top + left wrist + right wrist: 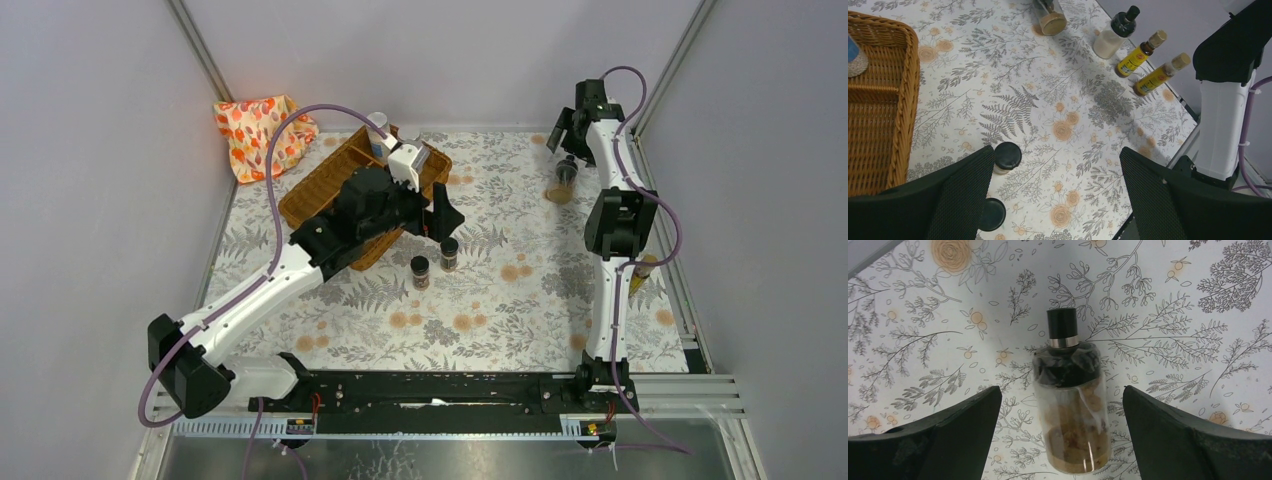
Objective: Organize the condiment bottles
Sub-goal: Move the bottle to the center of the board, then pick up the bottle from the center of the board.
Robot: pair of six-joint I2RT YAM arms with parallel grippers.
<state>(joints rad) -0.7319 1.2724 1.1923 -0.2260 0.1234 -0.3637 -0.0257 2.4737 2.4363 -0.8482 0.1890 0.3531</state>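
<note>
Flanking spice jar, right gripper, gaps both sides

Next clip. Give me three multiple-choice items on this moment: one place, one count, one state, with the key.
1. Where do the two short dark black-capped jars stand? A. inside the brown wicker tray; B. on the floral tablecloth near that tray; C. held in the air.
2. How many slim yellow-liquid bottles show in the left wrist view? A. one; B. four; C. two.
3. How is the right gripper? A. open, fingers either side of the clear black-capped bottle of brown powder; B. shut on it; C. shut, nothing near.
Key: 1 B, both stand on the cloth off the tray's edge; 2 C, a pair sits side by side; 3 A, a gap shows on each side of the bottle.
</note>
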